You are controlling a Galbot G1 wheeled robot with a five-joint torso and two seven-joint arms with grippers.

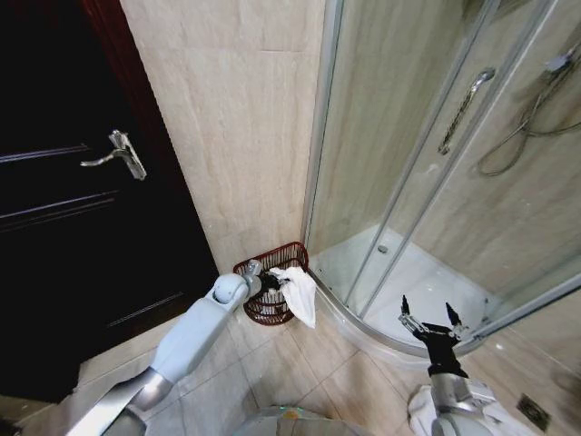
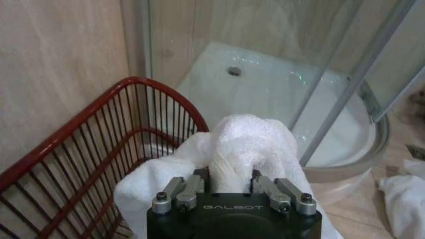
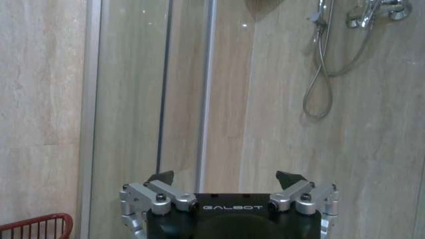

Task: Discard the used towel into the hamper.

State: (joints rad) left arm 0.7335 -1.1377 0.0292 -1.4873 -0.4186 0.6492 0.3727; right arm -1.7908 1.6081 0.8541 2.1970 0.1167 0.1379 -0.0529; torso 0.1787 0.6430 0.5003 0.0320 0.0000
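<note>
The hamper (image 1: 272, 289), a reddish-brown basket of open slats, stands on the tiled floor (image 1: 300, 377) in the corner where the beige wall meets the glass shower enclosure (image 1: 427, 182), just beside the enclosure's curved base; the left claw (image 1: 269, 283) is reached out over the hamper's rim, its fingers opening around the white towel (image 1: 298, 292), which hangs down over the rim on the shower side; in the left wrist view the towel (image 2: 246, 149) bulges up between the left claw's (image 2: 229, 181) fingers, with the hamper's rim (image 2: 143, 82) just beside it; the right claw (image 1: 429, 320) is held up near the shower base, well apart from the hamper, its fingers spread wide and holding nothing (image 3: 227, 178).
</note>
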